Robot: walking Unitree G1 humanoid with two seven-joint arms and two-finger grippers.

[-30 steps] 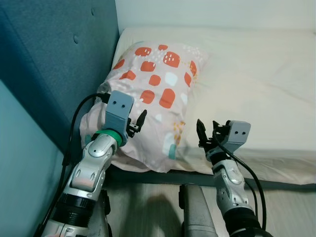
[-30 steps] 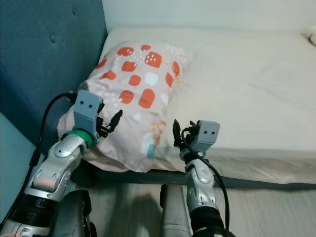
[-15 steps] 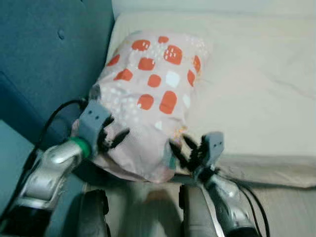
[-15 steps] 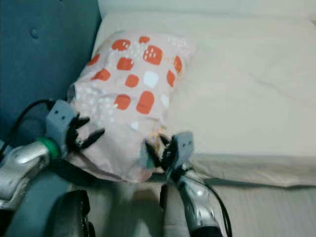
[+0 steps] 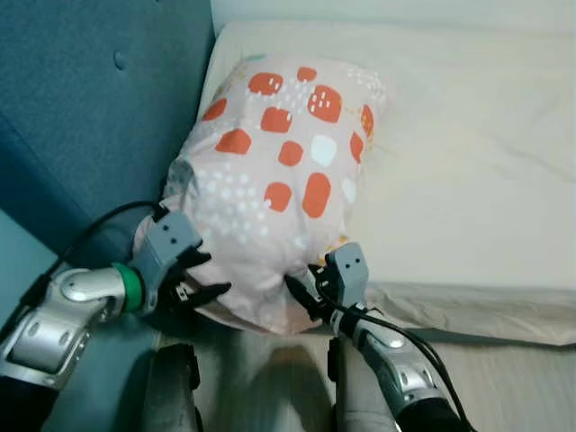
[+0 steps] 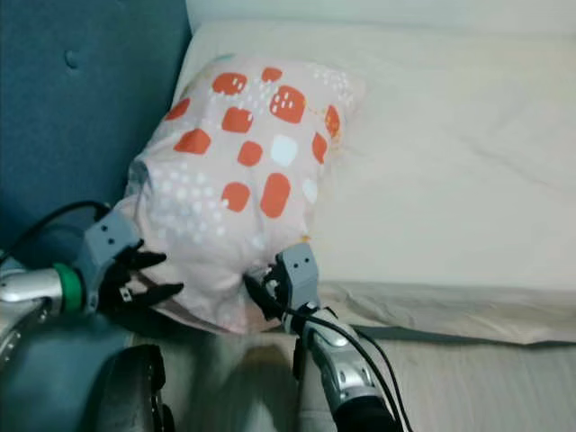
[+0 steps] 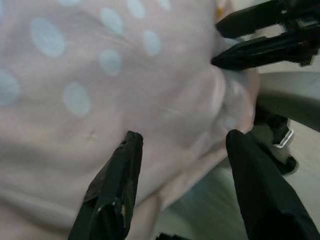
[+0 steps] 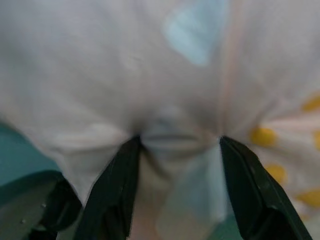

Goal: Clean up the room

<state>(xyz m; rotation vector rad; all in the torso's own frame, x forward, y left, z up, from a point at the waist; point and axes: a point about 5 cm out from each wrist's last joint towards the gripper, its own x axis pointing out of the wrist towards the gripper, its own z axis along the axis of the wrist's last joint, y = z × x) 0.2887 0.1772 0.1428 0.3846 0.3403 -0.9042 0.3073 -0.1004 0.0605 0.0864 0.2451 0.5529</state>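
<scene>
at the bed's near edge: two-gripper grasp of the pillow.
pillow (image 5: 283, 180) lies on the mattress (image 5: 468, 162) against the blue headboard (image 5: 81, 108). left gripper (image 5: 200, 277), at its 7 o'clock corner, and right gripper (image 5: 304, 290), at 6 o'clock, both have fingers spread, touching fabric, unclosed. judged step: grasping; next, pinch both and lift.

The near edge of the pillow (image 5: 279, 180) does not hide the fingertips of the right end effector (image 5: 306, 292). In the right wrist view the pillow fabric is blurred, so its pattern cannot be read well. The bed (image 5: 468, 162) is cut off by the top and right edges of the picture. The lower part of the left arm (image 5: 54, 319) leaves the picture at the bottom left corner.
</scene>
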